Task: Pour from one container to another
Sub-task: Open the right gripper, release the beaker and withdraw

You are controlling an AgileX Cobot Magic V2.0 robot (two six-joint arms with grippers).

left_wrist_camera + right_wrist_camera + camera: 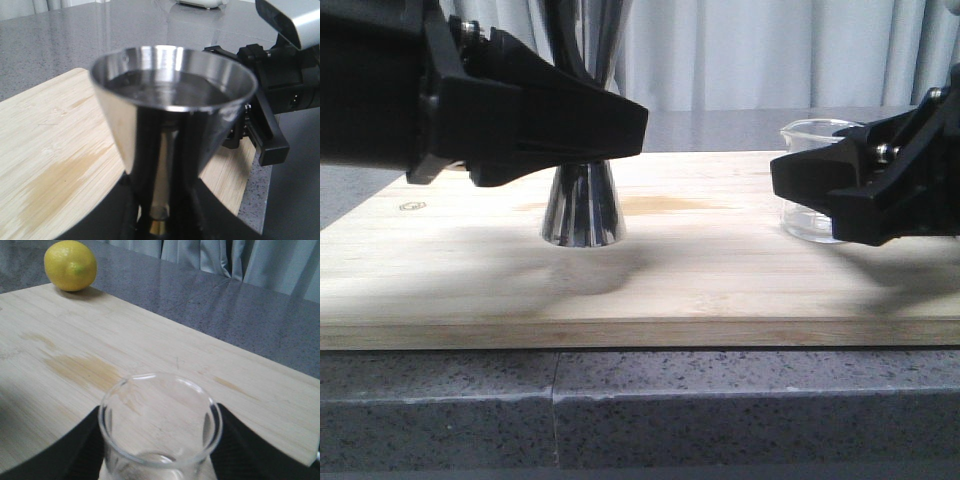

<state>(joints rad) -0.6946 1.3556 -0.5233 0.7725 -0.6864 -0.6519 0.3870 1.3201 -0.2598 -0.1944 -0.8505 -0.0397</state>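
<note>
The steel jigger stands on the wooden board left of centre, its waist hidden behind my left gripper. In the left wrist view the jigger holds dark liquid near its rim, and the left gripper is shut on its narrow gold-banded waist. The clear glass beaker stands on the board at the right. My right gripper is opening around it. In the right wrist view the beaker looks almost empty, with a black finger at each side.
A yellow lemon lies at a far corner of the board. A damp brownish stain marks the wood between the jigger and the beaker. The board lies on a grey speckled counter, with curtains behind.
</note>
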